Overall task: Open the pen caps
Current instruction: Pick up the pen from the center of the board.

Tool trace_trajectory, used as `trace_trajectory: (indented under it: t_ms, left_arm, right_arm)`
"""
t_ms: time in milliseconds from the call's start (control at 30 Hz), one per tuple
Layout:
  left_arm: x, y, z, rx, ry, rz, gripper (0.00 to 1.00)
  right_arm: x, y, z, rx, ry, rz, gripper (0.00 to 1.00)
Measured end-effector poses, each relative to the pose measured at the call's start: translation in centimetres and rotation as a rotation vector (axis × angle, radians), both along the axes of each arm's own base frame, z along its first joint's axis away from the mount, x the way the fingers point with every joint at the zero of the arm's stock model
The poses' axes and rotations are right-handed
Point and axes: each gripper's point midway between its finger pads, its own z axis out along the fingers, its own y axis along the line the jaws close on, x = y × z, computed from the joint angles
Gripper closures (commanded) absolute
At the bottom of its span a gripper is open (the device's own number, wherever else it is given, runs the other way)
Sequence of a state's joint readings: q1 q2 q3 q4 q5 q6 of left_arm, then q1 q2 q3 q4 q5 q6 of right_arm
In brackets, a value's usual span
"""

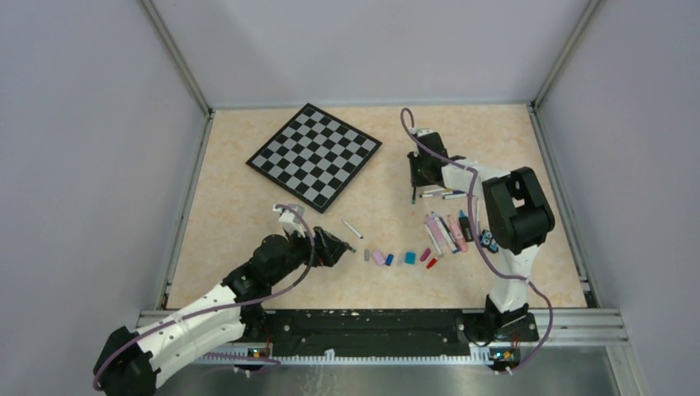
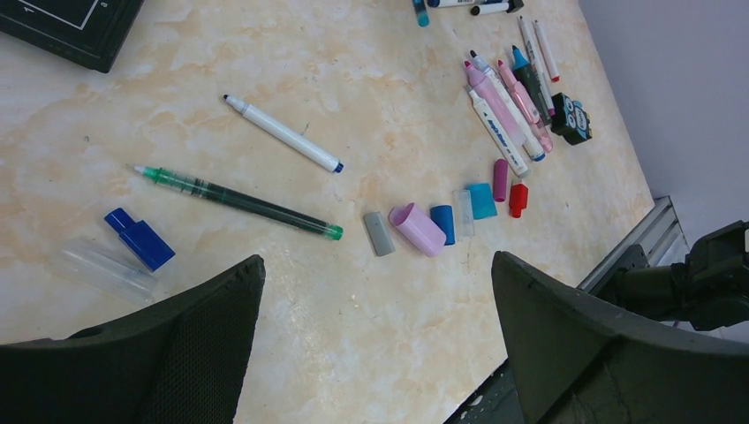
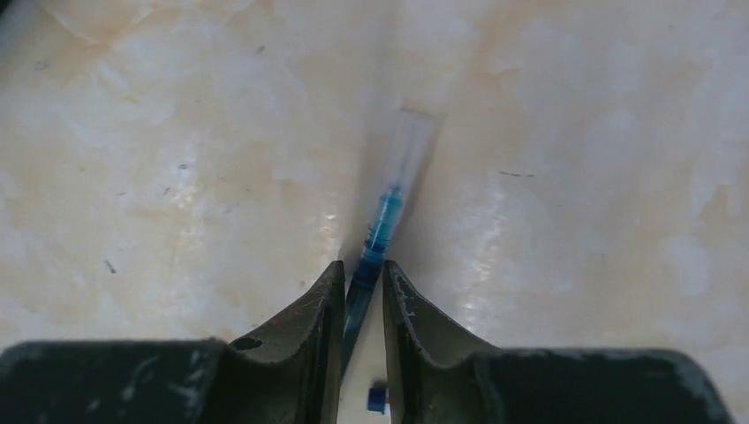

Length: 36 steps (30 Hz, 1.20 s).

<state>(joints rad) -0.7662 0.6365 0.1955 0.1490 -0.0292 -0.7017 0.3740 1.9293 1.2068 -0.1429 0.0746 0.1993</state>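
My right gripper (image 3: 362, 276) is closing on a thin blue pen (image 3: 382, 221) lying on the table, and the pen's clear cap (image 3: 411, 141) sticks out past the fingertips. From above, that gripper (image 1: 414, 195) points down at the back right beside a few more pens (image 1: 442, 194). Loose pen caps lie in a row: grey (image 2: 379, 233), pink (image 2: 418, 229), blue (image 2: 442, 223), clear (image 2: 463, 212), teal (image 2: 481, 200), magenta (image 2: 501, 179) and red (image 2: 518, 199). My left gripper (image 2: 375, 259) hovers open just left of them, holding nothing.
A white pen (image 2: 283, 134), a green pen (image 2: 238, 199), a blue cap (image 2: 139, 238) and a clear cap (image 2: 93, 265) lie to the left. Several pens and pink highlighters (image 2: 508, 115) lie by the owl-like figure (image 2: 571, 118). The checkered board (image 1: 314, 155) is at the back.
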Motion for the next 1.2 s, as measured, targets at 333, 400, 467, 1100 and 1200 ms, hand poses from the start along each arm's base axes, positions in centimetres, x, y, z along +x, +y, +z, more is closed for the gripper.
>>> trace_trajectory:
  t_ms: [333, 400, 467, 1100, 1200]
  left_arm:
    - [0.1, 0.4, 0.1, 0.000, -0.004, 0.020, 0.01]
    - [0.0, 0.5, 0.1, 0.003, -0.002, 0.022, 0.01]
    - [0.1, 0.6, -0.2, 0.011, 0.004, 0.029, 0.01]
    - [-0.1, 1.6, -4.0, 0.116, 0.161, 0.087, 0.01]
    - [-0.1, 1.5, -3.9, 0.111, 0.162, 0.089, 0.01]
  right_arm:
    - [-2.6, 6.4, -0.1, 0.029, 0.011, 0.233, 0.75]
    - [-2.9, 7.0, 0.0, 0.033, 0.018, 0.263, 0.72]
    - [-3.0, 7.3, 0.0, 0.035, 0.023, 0.284, 0.71]
    - [-5.4, 7.4, -0.1, 0.014, 0.083, 0.454, 0.67]
    - [-5.7, 7.3, -0.2, 0.005, 0.092, 0.466, 0.70]
